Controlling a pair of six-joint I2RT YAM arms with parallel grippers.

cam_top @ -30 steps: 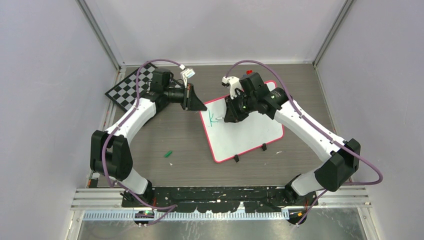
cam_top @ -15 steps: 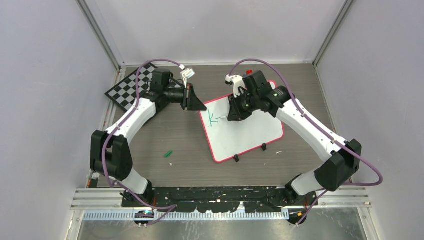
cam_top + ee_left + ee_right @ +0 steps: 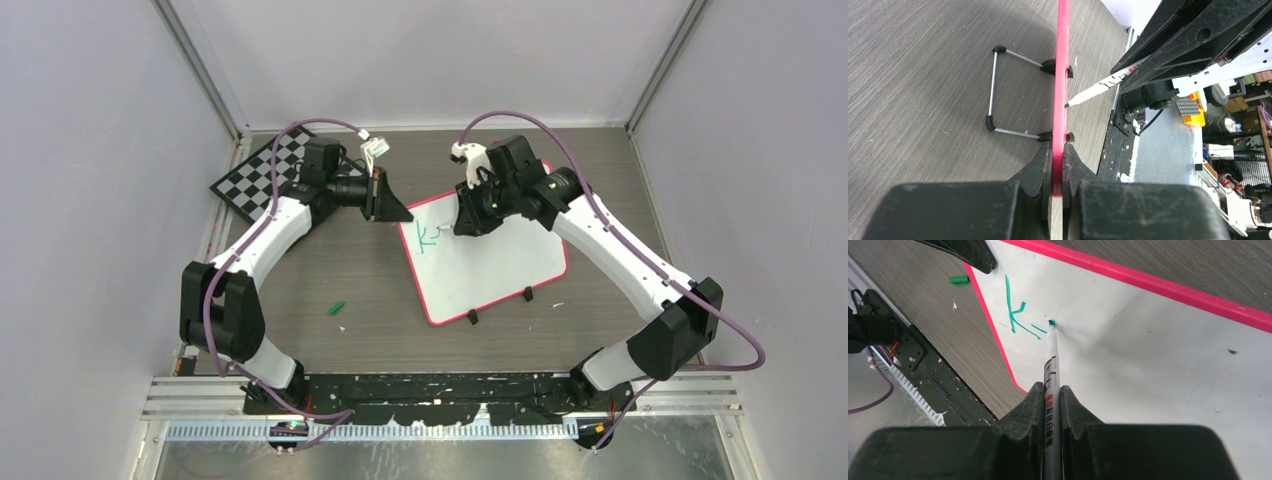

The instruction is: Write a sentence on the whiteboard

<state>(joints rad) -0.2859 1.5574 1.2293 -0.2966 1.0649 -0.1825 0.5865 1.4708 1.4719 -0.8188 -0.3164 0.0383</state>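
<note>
Right wrist: R gripper (image 3: 1051, 390) clamps marker (image 3: 1050, 357), tip on whiteboard (image 3: 1158, 350) beside sentence (image 3: 1010, 305) opener K; L gripper (image 3: 1058, 156) pinches whiteboard rim.

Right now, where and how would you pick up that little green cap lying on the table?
Come straight down on the green cap and pinch its middle across the narrow width. It lies flat on its side on the table, apart from the whiteboard, so its long flanks are free.
</note>
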